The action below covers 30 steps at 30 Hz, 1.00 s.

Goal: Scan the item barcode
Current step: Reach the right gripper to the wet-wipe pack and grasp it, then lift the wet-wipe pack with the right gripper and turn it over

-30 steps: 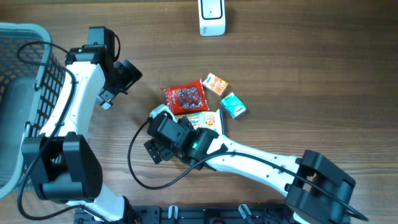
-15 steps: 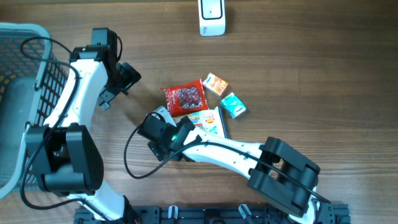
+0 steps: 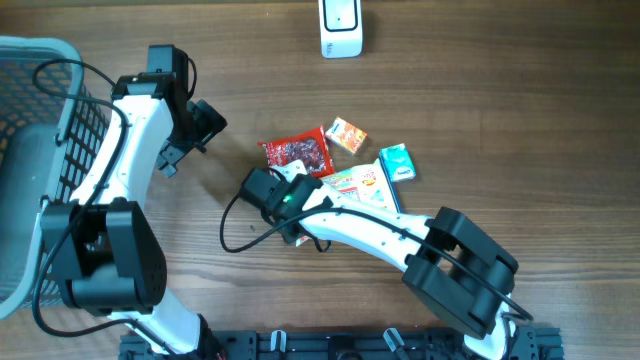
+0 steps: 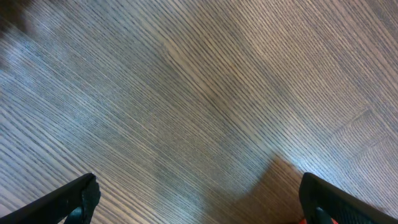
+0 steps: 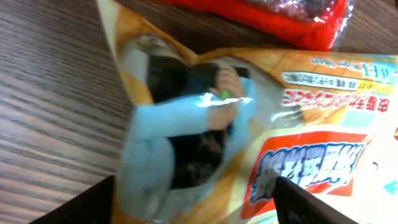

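Note:
An orange and white snack packet (image 3: 358,186) lies flat on the wooden table, and its left end fills the right wrist view (image 5: 249,124). My right gripper (image 3: 305,192) is low over that end. Its dark fingers (image 5: 87,202) stand apart on either side of the packet in the right wrist view, where the gripper (image 5: 196,194) looks open and not clamped. The white barcode scanner (image 3: 340,28) stands at the table's far edge. My left gripper (image 3: 203,125) hovers open above bare wood (image 4: 199,112), away from the items.
A red snack packet (image 3: 298,153) lies just behind the orange one, its edge also in the right wrist view (image 5: 280,15). A small orange box (image 3: 347,134) and a teal box (image 3: 397,161) lie beside them. A grey wire basket (image 3: 40,120) stands at the left edge.
My right gripper has swung from left of the pile onto the orange packet's end. The packet has turned and slid right, and the teal box has shifted up and right. The left arm barely moved.

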Available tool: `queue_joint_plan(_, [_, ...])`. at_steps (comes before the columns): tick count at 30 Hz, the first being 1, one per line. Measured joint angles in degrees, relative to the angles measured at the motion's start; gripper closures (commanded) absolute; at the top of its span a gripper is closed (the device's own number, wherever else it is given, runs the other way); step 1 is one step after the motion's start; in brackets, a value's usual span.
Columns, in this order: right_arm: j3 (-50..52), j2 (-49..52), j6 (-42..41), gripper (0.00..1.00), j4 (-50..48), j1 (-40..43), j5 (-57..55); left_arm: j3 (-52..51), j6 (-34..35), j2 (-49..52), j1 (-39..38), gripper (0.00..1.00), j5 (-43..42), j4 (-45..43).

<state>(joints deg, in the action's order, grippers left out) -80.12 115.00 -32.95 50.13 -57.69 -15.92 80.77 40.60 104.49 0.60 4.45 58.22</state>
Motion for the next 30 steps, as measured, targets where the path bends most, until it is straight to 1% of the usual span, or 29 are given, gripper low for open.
queue_joint_plan(1, [0.0,0.0,0.4,0.69,0.0,0.0,-0.2,0.0,0.0,0.0,0.0,0.00,0.0,0.0])
queue_joint_plan(2, [0.0,0.0,1.0,0.88,0.3,0.0,-0.6,0.0,0.0,0.0,0.0,0.00,0.0,0.0])
queue_joint_plan(3, [0.0,0.0,1.0,0.96,0.9,0.0,-1.2,0.0,0.0,0.0,0.0,0.00,0.0,0.0])
queue_joint_plan(6, [0.0,0.0,1.2,0.96,1.7,0.0,-2.8,0.0,0.0,0.0,0.0,0.00,0.0,0.0])
queue_joint_plan(9, [-3.0,0.3,-0.3,0.96,6.8,0.0,-2.9,0.0,0.0,0.0,0.0,0.00,0.0,0.0])
queue_joint_plan(12, [-11.8,0.6,-0.4,0.96,12.3,0.0,-2.2,0.0,0.0,0.0,0.0,0.00,0.0,0.0])
queue_joint_plan(14, [-18.0,0.5,1.7,0.96,14.1,0.0,1.0,0.0,0.0,0.0,0.0,0.00,0.0,0.0])
queue_joint_plan(15, [-21.5,0.5,3.5,0.96,14.6,0.2,3.9,0.0,0.0,0.0,0.0,0.00,0.0,0.0])
queue_joint_plan(17, [-25.2,-1.2,6.6,0.96,16.0,1.6,10.3,0.0,0.0,0.0,0.0,0.00,0.0,0.0])
queue_joint_plan(19, [-25.4,-4.3,8.6,0.96,16.4,5.2,16.9,0.0,0.0,0.0,0.0,0.00,0.0,0.0])
queue_joint_plan(22, [-25.7,-8.5,13.4,0.96,15.1,13.9,30.7,0.0,0.0,0.0,0.0,0.00,0.0,0.0])
queue_joint_plan(24, [-25.9,-9.4,18.4,0.96,13.0,21.5,45.0,0.0,0.0,0.0,0.0,0.00,0.0,0.0])
queue_joint_plan(25, [-25.9,-9.3,19.7,0.96,12.9,22.9,48.9,0.0,0.0,0.0,0.0,0.00,0.0,0.0])
queue_joint_plan(27, [-24.6,-9.2,22.9,0.96,11.4,28.0,61.5,0.0,0.0,0.0,0.0,0.00,0.0,0.0])
queue_joint_plan(30, [-17.7,-8.8,23.6,0.96,7.3,29.4,67.9,0.0,0.0,0.0,0.0,0.00,0.0,0.0])
